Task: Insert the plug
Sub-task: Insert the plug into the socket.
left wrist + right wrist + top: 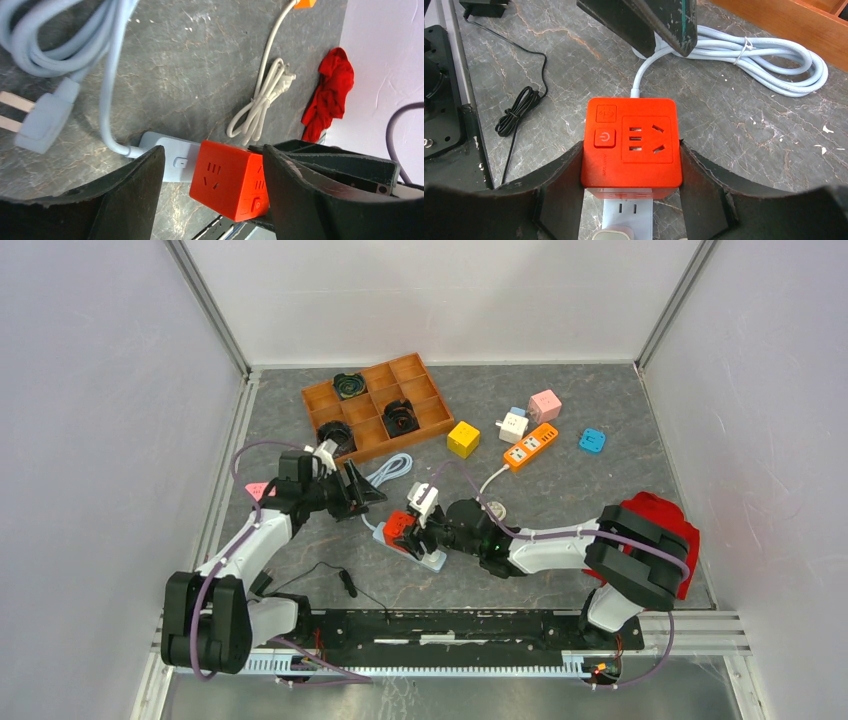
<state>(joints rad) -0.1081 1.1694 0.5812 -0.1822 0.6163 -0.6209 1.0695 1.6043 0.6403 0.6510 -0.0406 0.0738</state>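
Note:
A red cube plug [631, 142] with sockets and a power button on its top face is held over the button end of a light blue power strip [631, 212]. My right gripper [631, 150] is shut on the cube's two sides. The cube's prongs are hidden, and I cannot tell whether it is fully seated. In the top view the cube [399, 524] and strip [428, 556] lie at centre front. My left gripper [212, 150] is open and empty, its jaws wide on either side of the strip's cable end [167, 160] and the cube [227, 185], touching neither.
The strip's blue cable [390, 470] coils behind it, its plug [42, 117] lying free. A small white plug [619, 232] sits in the strip. A wooden tray [318, 395], yellow cube [463, 438], orange strip [530, 447], red cloth [655, 510] and black adapter cord [340, 580] lie around.

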